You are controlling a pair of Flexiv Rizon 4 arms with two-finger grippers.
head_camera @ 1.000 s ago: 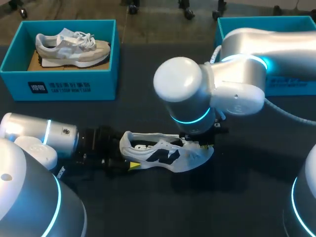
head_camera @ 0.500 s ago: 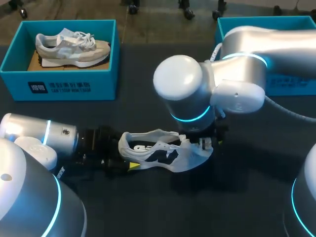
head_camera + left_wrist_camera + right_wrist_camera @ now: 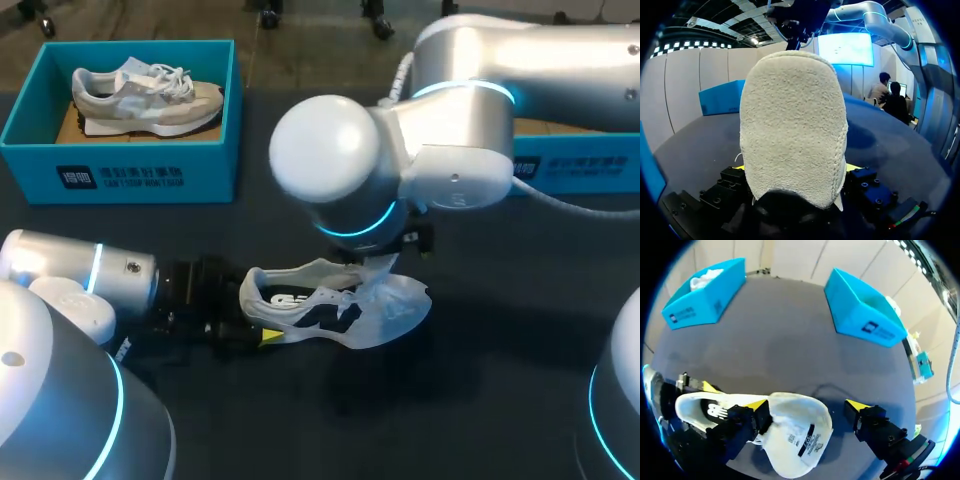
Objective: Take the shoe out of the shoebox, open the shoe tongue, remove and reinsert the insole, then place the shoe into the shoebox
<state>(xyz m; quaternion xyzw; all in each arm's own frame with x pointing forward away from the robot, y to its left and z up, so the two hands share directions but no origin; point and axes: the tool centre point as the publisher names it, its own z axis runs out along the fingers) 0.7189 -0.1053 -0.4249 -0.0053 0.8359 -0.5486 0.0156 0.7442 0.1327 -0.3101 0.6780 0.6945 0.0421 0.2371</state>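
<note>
– The white sneaker [image 3: 330, 312] is lying on the dark table [image 3: 500, 400], out of its box, with its heel turned toward the left arm [image 3: 90, 280]. Why is it being pinned like that?
– The left gripper [image 3: 797, 169] is clamping the heel from both sides, a sliver of yellow showing at each flank. That is most likely stopping the shoe from sliding while the other arm is working at its opening.
– And the right gripper [image 3: 807, 406]?
– It is hanging over the front of the shoe with its fingers [image 3: 865, 417] spread wide, gripping nothing. One finger is sitting close against the upper and the other is standing apart. The tongue [image 3: 801, 437] is lying folded forward between them, label side up, so the mouth seems to be laid open for the insole.
– Is the insole showing?
– Neither view is making that clear.
– Where is the shoe going in the end?
– Into a shoebox. The right-hand blue shoebox [image 3: 575, 165] is sitting at the far edge, partly behind the right arm [image 3: 450, 150]. The left-hand blue shoebox [image 3: 120, 175] is holding a grey sneaker [image 3: 145, 95].
</note>
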